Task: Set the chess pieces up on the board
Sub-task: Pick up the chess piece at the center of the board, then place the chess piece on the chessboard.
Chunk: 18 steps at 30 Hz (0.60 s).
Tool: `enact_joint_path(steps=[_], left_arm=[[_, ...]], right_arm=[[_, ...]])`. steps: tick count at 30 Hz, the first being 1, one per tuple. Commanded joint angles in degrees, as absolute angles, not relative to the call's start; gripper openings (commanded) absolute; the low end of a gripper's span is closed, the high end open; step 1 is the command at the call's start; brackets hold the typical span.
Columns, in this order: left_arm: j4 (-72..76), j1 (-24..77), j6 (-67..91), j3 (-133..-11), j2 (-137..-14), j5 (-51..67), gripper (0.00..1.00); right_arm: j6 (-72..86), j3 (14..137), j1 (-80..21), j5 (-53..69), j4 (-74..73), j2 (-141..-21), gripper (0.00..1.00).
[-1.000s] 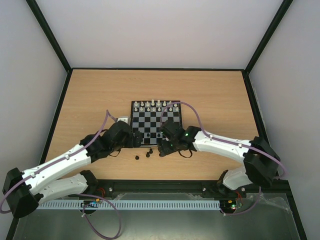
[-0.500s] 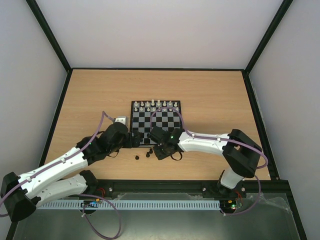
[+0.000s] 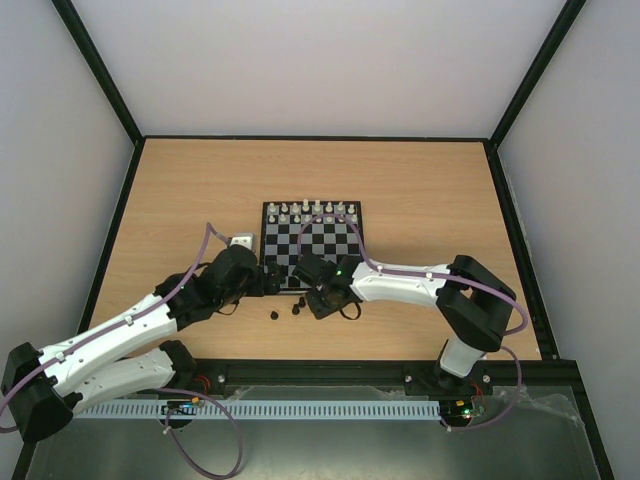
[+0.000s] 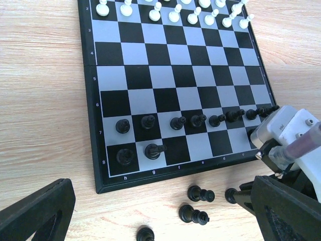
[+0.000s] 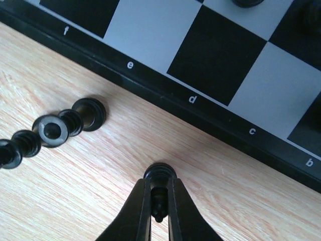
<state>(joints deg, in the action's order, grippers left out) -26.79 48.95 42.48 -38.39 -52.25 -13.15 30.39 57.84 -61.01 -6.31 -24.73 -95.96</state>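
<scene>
Right wrist view showed the right pincer (image 5: 159, 193) closed on a small black piece (image 5: 159, 173), with its two fingers pinched tight against the piece's sides. That piece stood on the wooden worktop (image 5: 75, 201), just outside the board (image 5: 150, 30) and close to the border's letter d. To its left, loose black pieces (image 5: 52, 129) stood upright on the wood, with a gap between them.

In the left wrist view, the left pincer (image 4: 160, 201) was wide open and held nothing, its fingers well apart near the board's closest edge. Black pawns (image 4: 198, 120) ran along the seventh rank. Two back-rank black pieces (image 4: 125, 156) sat behind them on h and g, and the one on g stood upright. White pieces (image 4: 175, 12) lined the far side.
</scene>
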Motion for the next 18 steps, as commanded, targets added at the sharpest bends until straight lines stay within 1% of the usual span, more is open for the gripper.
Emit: enact_joint_path(steps=[1, 9, 18], left_arm=[[-25.80, 48.87, 42.36, -37.75, -52.38, -14.06, 0.99], [-25.45, 48.91, 42.30, -37.63, -52.80, -13.97, 0.99], [-24.78, 48.71, 41.94, -37.16, -53.65, -13.80, 0.99]], right_arm=[[29.96, 59.60, -61.27, -7.71, -28.74, -95.97, 0.01], [29.13, 63.14, -60.17, -12.23, -33.10, -92.39, 0.02], [25.78, 66.40, -53.91, -10.26, -33.40, -93.84, 0.01]])
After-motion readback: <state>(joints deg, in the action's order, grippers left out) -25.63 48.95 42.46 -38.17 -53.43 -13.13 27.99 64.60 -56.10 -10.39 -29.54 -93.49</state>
